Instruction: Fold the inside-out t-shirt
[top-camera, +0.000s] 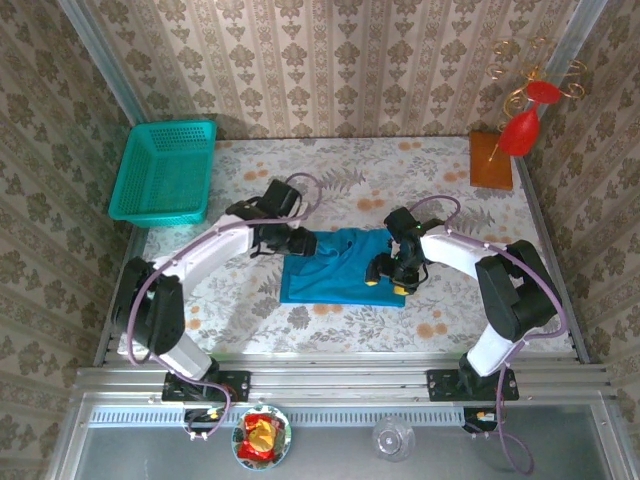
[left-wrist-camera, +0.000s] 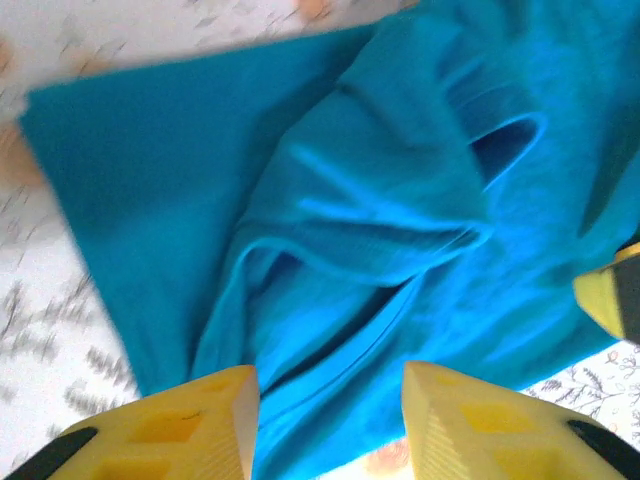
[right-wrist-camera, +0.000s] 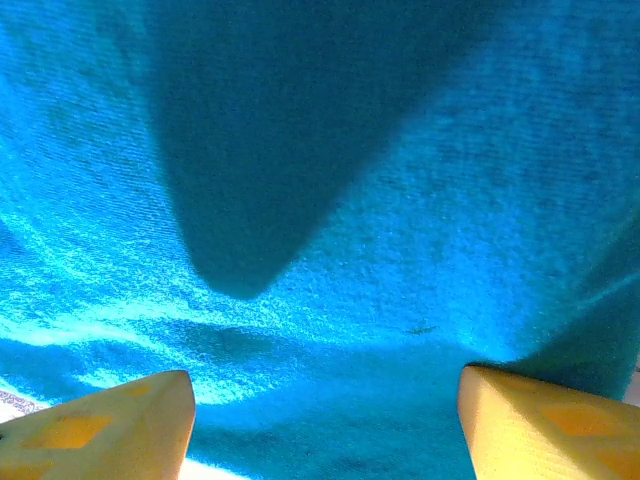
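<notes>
The inside-out t-shirt (top-camera: 338, 268) lies in a rumpled, partly folded heap at the middle of the table, plain blue-teal. My left gripper (top-camera: 298, 243) hovers at its upper left edge. In the left wrist view its yellow fingers (left-wrist-camera: 215, 420) stand apart over creased cloth (left-wrist-camera: 380, 230), and nothing is pinched between them. My right gripper (top-camera: 388, 272) sits low over the shirt's right side. The right wrist view shows that gripper (right-wrist-camera: 325, 390) spread wide, with flat cloth (right-wrist-camera: 400, 200) under it and nothing held. A yellow fingertip of the right gripper (left-wrist-camera: 612, 300) pokes into the left wrist view.
A teal mesh basket (top-camera: 165, 170) stands at the far left corner. An orange-brown block (top-camera: 491, 160) and a red ornament on a wire stand (top-camera: 525, 120) are at the far right. A bowl of snacks (top-camera: 262, 437) and a glass (top-camera: 393, 437) sit below the front rail.
</notes>
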